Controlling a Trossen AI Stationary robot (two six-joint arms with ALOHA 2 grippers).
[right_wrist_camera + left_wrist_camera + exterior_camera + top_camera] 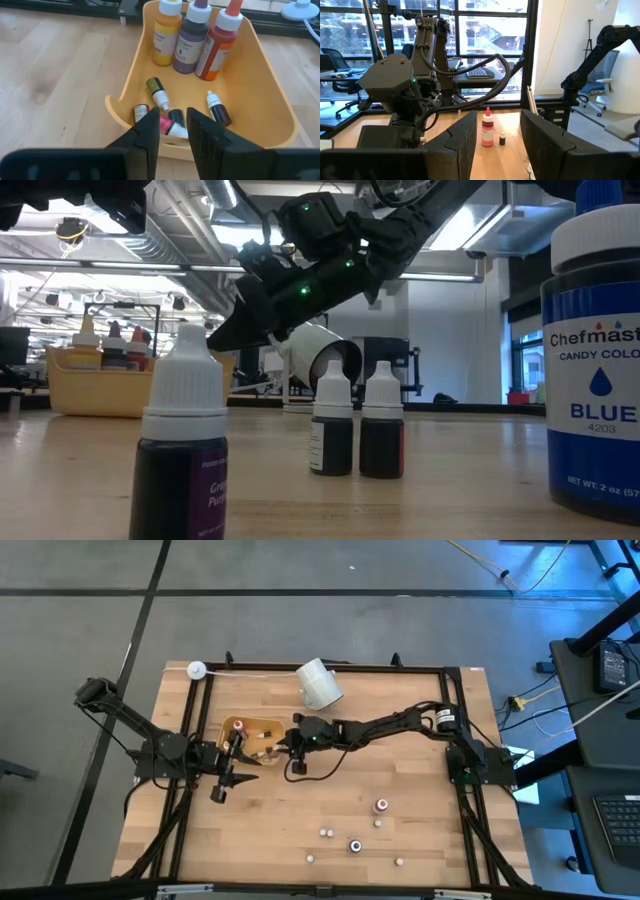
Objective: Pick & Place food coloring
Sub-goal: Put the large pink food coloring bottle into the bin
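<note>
The shallow yellow tray point(260, 80) point(262, 724) holds three upright bottles, yellow point(164, 35), purple point(190, 42) and red point(220, 47), with several tiny food coloring bottles point(157, 92) point(218, 109) lying on its floor. My right gripper point(173, 122) point(283, 746) slants down over the tray's near wall, its fingers a narrow gap apart. A pink bottle with a white cap point(175, 125) shows in that gap. My left gripper point(495, 145) point(222, 785) waits open beside the tray, holding nothing. More food coloring bottles point(381, 805) point(355, 845) stand on the table's near right. My right gripper has its fingertips point(150, 127) on either side of the small pink bottle, coming slanting down from the table's right. The fingers hide the bottle's sides, so I cannot tell whether they touch it or whether it lies on the tray floor.
A big white cup point(320, 684) lies on its side behind the tray. A small white object point(196, 669) sits at the far left corner. In the low view, bottles point(185, 450) point(332, 425) point(382, 425) and a blue one point(598, 360) stand close by.
</note>
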